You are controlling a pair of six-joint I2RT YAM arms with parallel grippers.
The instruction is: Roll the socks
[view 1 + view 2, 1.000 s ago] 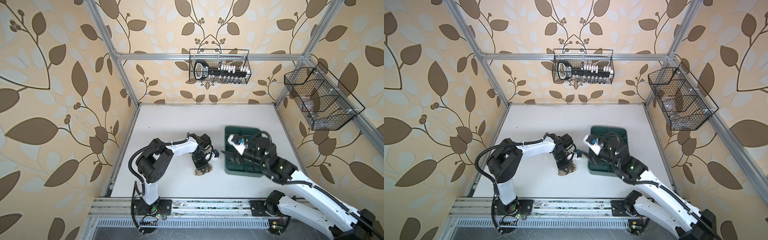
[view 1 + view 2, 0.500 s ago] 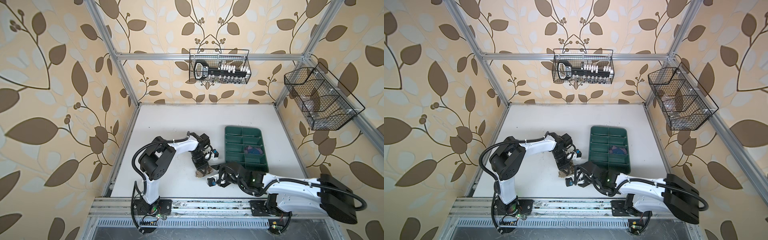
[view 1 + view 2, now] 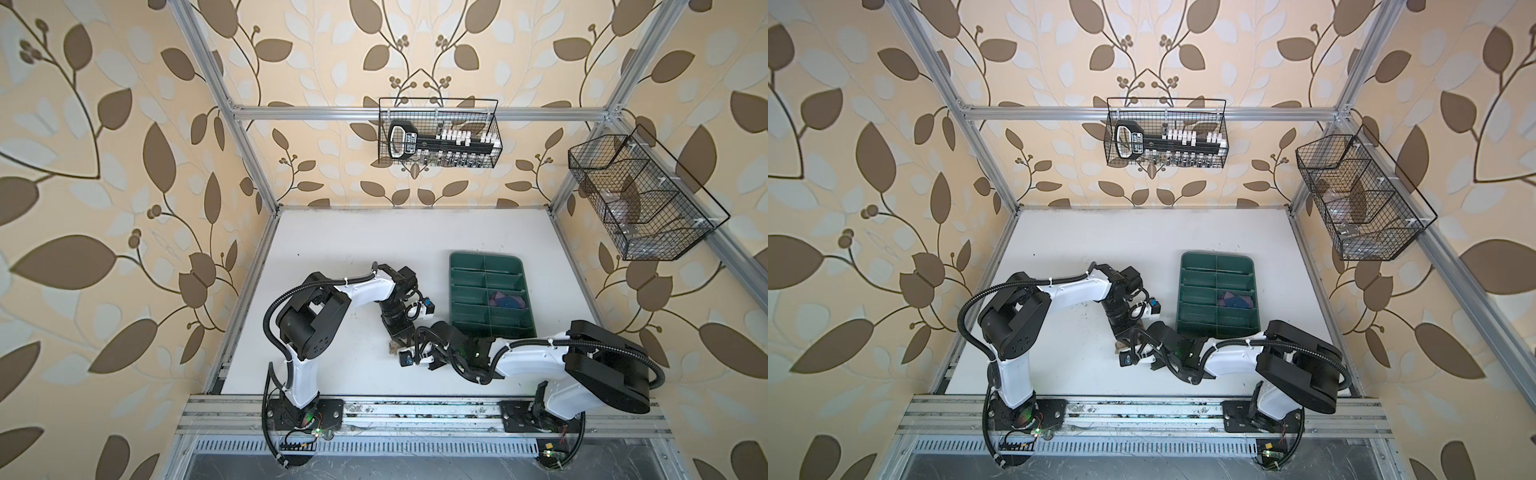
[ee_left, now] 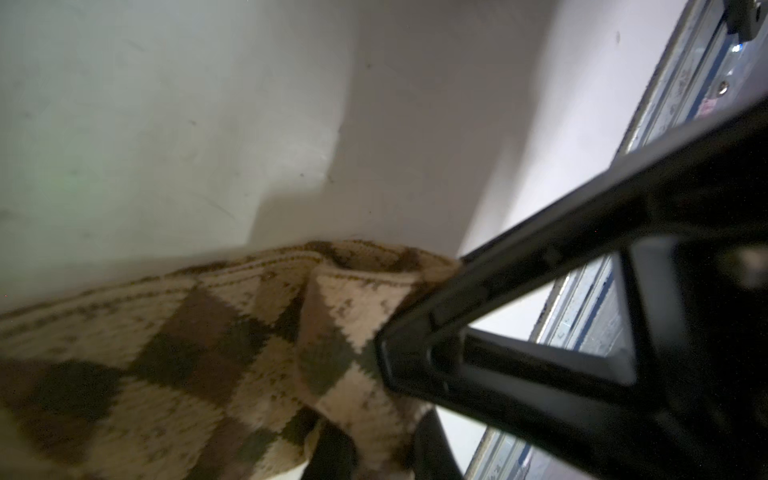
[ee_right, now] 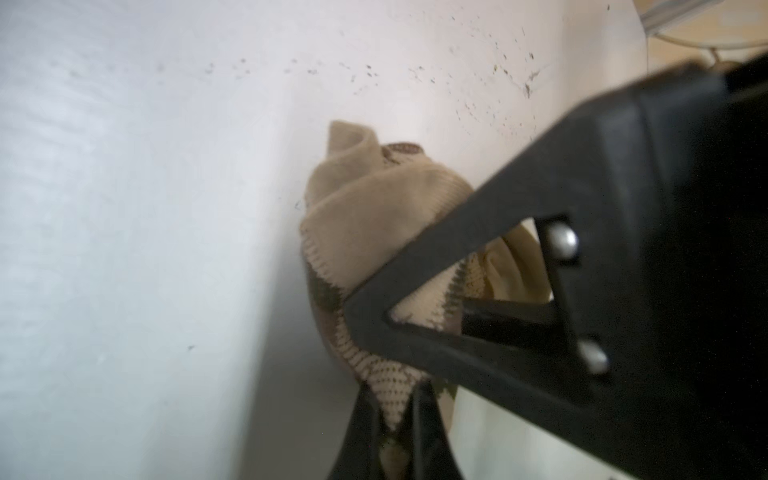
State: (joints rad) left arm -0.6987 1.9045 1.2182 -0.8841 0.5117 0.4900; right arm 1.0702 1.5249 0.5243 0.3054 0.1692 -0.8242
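the tan argyle sock (image 3: 392,347) lay bunched on the white worktop (image 3: 374,249), close to the front edge and about midway along it, just off the near left corner of the green tray (image 3: 469,276). in both top views only a scrap of it showed, because both wrists crowded over it.

the left gripper (image 4: 357,399) came down on it from the back-edge side. its claw was drawn narrow, with the diamond-patterned fabric folded and pinched in it, and the cloth pressed against one black finger (image 4: 602,208) (the other finger was mostly cut off by the frame).

the right gripper (image 5: 374,365) reached in low from the right side of the worktop. its claw was closed tight on the same sock. a plain tan lobe of the sock bulged out past the fingertip and rested on the worktop.

the tray sat on the right half of the worktop, its near end toward the front edge. the purple sock (image 3: 505,300) lay in a compartment of the tray's right-hand column, about midway along it and well apart from both grippers. whether it was rolled could not be told.

a wire basket (image 3: 438,133) hung on the back rail, and a second basket (image 3: 640,199) hung on the right-hand frame.
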